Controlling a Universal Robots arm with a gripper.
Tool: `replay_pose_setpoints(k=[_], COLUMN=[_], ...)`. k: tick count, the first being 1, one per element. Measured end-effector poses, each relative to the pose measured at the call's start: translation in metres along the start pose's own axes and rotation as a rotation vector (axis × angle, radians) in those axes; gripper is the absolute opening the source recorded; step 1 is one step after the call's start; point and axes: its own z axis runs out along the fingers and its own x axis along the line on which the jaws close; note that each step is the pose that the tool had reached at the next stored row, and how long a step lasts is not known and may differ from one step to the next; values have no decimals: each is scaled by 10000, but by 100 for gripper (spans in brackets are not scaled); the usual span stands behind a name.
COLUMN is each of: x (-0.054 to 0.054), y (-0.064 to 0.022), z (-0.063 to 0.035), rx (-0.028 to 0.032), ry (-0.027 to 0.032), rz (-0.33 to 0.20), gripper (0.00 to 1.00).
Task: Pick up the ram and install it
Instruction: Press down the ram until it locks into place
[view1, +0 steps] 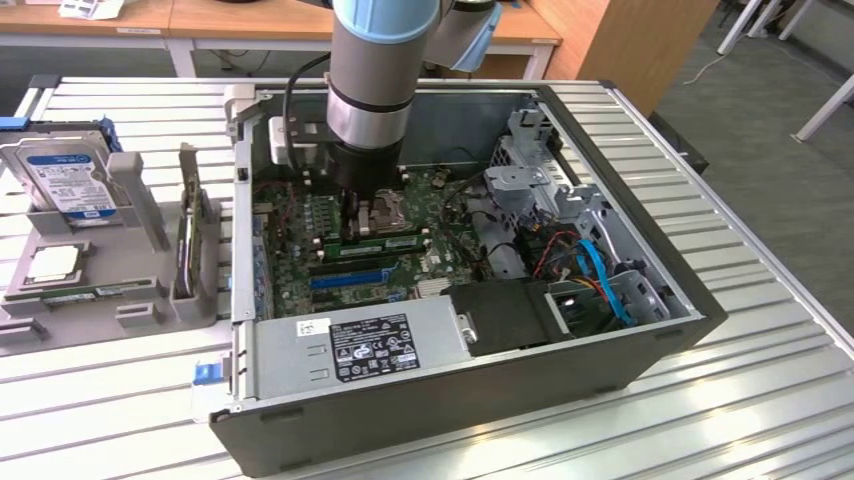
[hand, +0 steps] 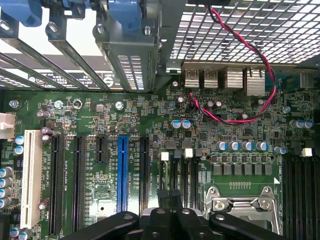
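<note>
A robot arm reaches down into an open computer case (view1: 641, 330), its claw (hand: 169, 197) clenched with fingertips together just above the green motherboard (hand: 150, 115), beside the metal processor socket (hand: 243, 205). One ram stick (view1: 378, 241) lies seated across the board near the claw in the exterior view, and a second (view1: 91, 292) rests in the grey holder (view1: 134, 300) at that view's left, alongside one hard drive (view1: 64, 180) and one square silver chip (view1: 54, 262). On the board, one blue slot (hand: 122, 172) and one white slot (hand: 33, 175) stand among black ones; the power supply (view1: 347, 345) carries one black label, its writing too small to read.
</note>
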Motion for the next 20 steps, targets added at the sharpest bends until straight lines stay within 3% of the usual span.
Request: replay_pose_setpoints(k=[11,20], x=[-1,-8], y=[0,11], z=[-2,-160], rx=[5,0], ry=[-7,0], rz=[0,0], gripper=[10,10])
